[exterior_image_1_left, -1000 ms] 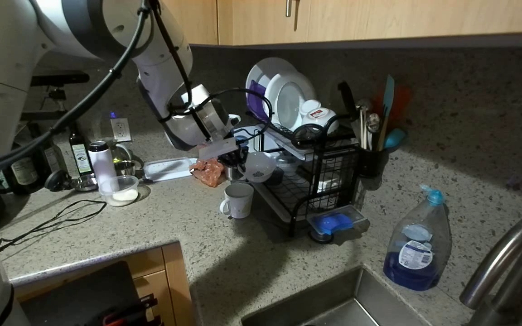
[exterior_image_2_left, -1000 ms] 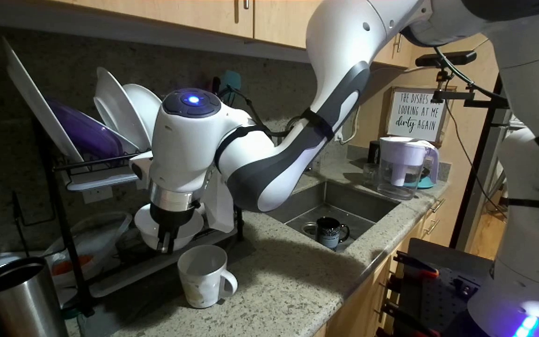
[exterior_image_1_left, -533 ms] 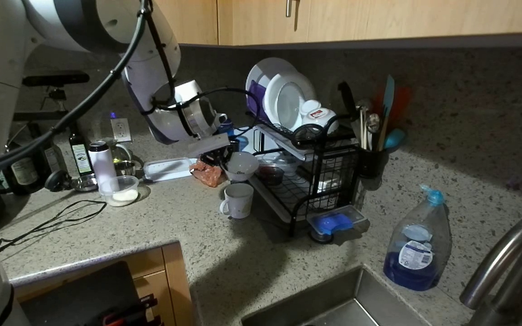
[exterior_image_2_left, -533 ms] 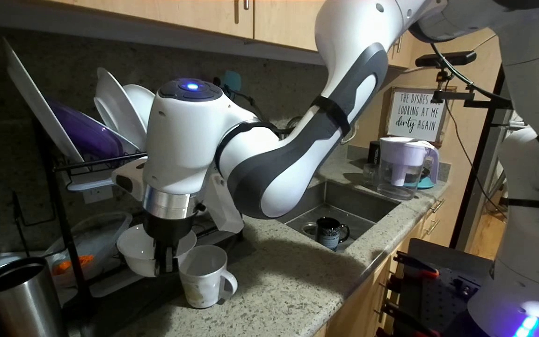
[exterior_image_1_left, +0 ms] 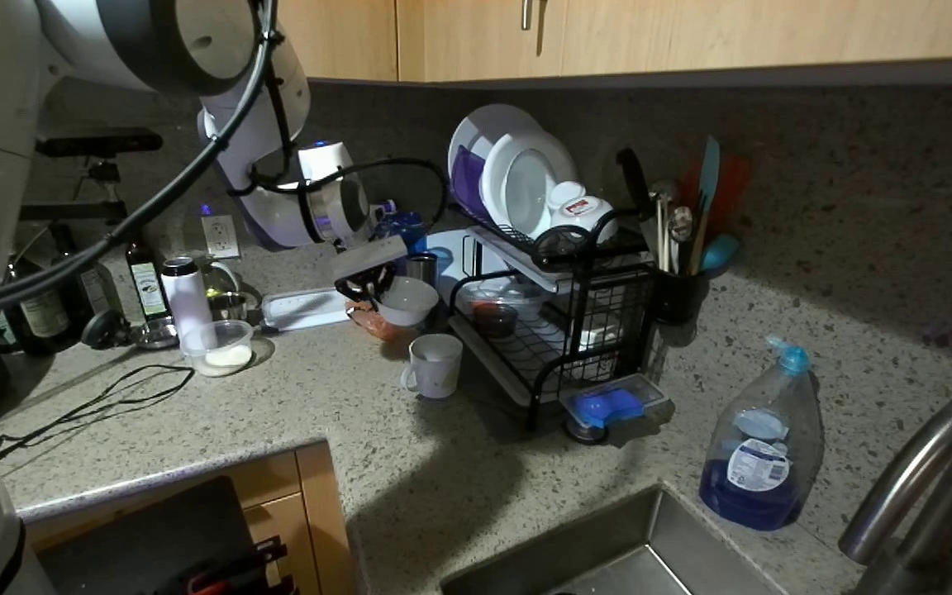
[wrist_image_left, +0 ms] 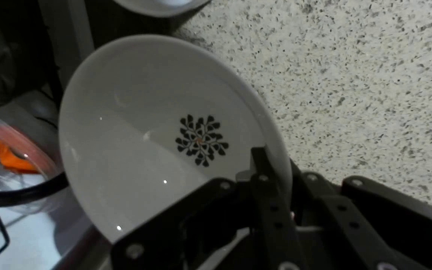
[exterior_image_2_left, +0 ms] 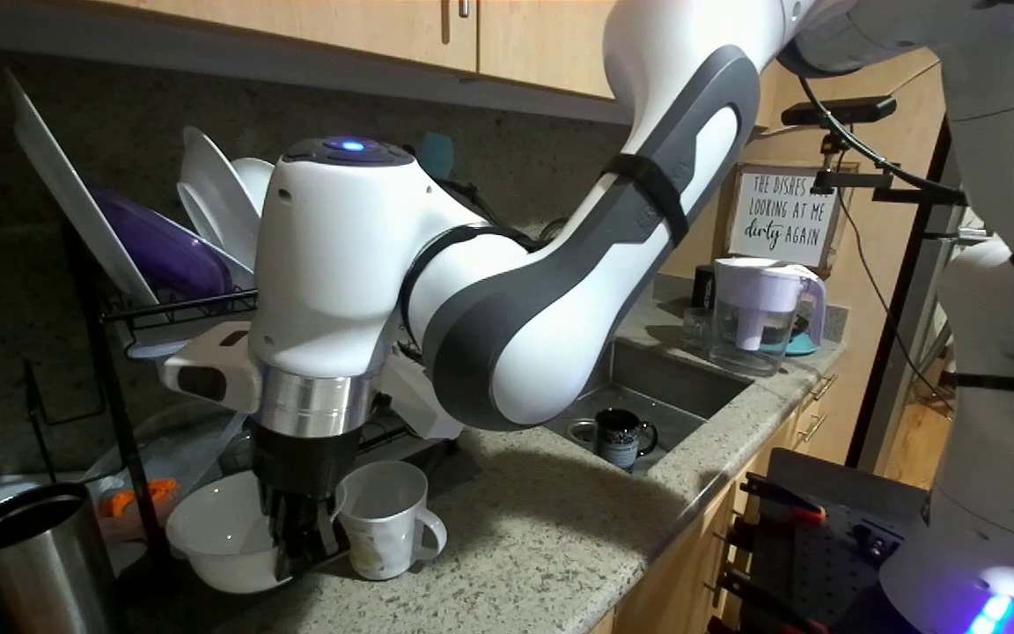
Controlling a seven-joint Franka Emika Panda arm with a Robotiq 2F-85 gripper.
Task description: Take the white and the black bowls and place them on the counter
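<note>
Black two-finger gripper (wrist_image_left: 278,165) is pinching round glossy white bowl (wrist_image_left: 137,123) by rim; bowl is jutting out from gripper toward black wire dish rack (exterior_image_1_left: 577,310); speckled grey stone-look counter (exterior_image_1_left: 319,397) is lying below.

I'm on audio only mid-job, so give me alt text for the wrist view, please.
A white bowl fills much of the picture, its rim pinched between the fingers of the black tool at lower right. A dark branching motif marks the bowl's inside. Speckled counter spans the upper right; part of a rounded white item shows at the top edge.
</note>
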